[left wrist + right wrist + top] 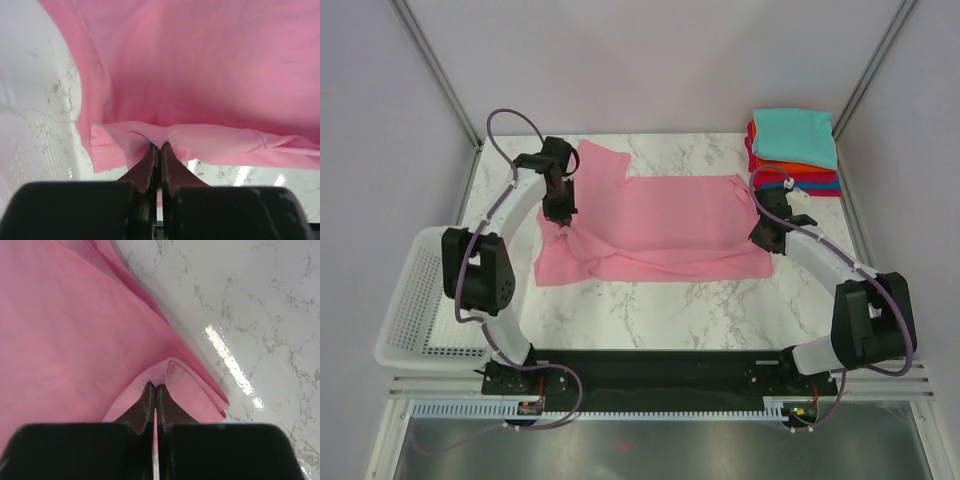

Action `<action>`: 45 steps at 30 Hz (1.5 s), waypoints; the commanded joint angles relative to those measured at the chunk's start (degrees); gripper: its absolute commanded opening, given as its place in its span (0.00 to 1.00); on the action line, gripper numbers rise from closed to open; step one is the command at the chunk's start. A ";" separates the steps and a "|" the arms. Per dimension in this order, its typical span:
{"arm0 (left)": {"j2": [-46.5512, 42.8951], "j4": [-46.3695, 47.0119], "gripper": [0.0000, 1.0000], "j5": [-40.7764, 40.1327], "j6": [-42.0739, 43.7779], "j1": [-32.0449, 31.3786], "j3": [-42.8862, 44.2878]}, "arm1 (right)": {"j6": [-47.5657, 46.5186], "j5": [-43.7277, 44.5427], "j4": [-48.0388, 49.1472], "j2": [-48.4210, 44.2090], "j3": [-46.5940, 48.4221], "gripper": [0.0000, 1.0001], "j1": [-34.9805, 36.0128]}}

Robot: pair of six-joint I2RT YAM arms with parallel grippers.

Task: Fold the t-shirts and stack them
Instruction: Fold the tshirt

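The pink t-shirt (660,225) lies spread across the middle of the marble table, its near edge partly doubled over. My left gripper (560,215) is shut on a fold of the shirt's left side; in the left wrist view (160,145) the cloth (200,75) bunches at the tips. My right gripper (767,238) is shut on the shirt's right edge; in the right wrist view (156,386) a pinched fold of the pink shirt (65,330) shows. A stack of folded shirts (795,150) stands at the back right, teal on top, with orange, blue and red below.
A white mesh basket (415,300) sits at the left, partly off the table's near corner. Bare marble table (700,305) lies between the shirt and the arm bases. Frame posts stand at the back corners.
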 commanded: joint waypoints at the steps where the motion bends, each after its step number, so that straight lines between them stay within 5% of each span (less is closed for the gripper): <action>1: 5.11 -1.54 0.05 -1.15 4.93 0.84 7.37 | -1.54 -0.34 4.04 2.48 2.87 0.00 -1.44; 7: 14.44 -3.64 0.21 -4.05 4.23 2.68 14.67 | -1.71 -2.44 6.59 9.24 3.49 0.00 -4.16; 8: 17.06 -5.30 0.45 -4.75 4.05 2.86 17.73 | -1.98 -3.84 6.94 10.99 3.84 0.02 -4.95; 11: 19.37 -8.04 0.70 -5.63 2.82 3.13 23.80 | -4.07 -6.39 7.21 13.99 6.65 0.36 -7.40; 12: 18.85 -8.74 0.74 -5.64 1.86 3.13 24.61 | -4.61 -7.88 7.12 14.26 8.31 0.65 -8.03; 14: 14.75 -8.31 0.78 -4.50 0.89 3.13 24.62 | -5.93 -8.86 6.33 13.39 9.55 0.89 -10.39; 17: 6.15 -4.54 0.80 -2.21 -1.74 2.87 18.31 | -6.64 -10.18 5.63 8.84 8.77 0.98 -13.73; 24: -16.36 10.31 0.80 3.77 -8.86 2.78 -14.00 | -3.92 -20.89 7.91 -8.48 -9.93 0.98 -15.41; 36: -31.07 18.40 0.79 2.89 -20.55 2.86 -36.27 | -2.77 -23.72 13.44 -16.42 -26.39 0.74 -15.42; 39: -33.97 20.34 0.79 1.66 -23.01 2.86 -39.53 | -2.42 -23.37 16.16 -14.13 -26.57 0.64 -15.41; 45: -37.49 21.84 0.79 -1.67 -25.21 2.86 -43.23 | -3.12 -21.79 18.20 -12.19 -26.92 0.15 -16.73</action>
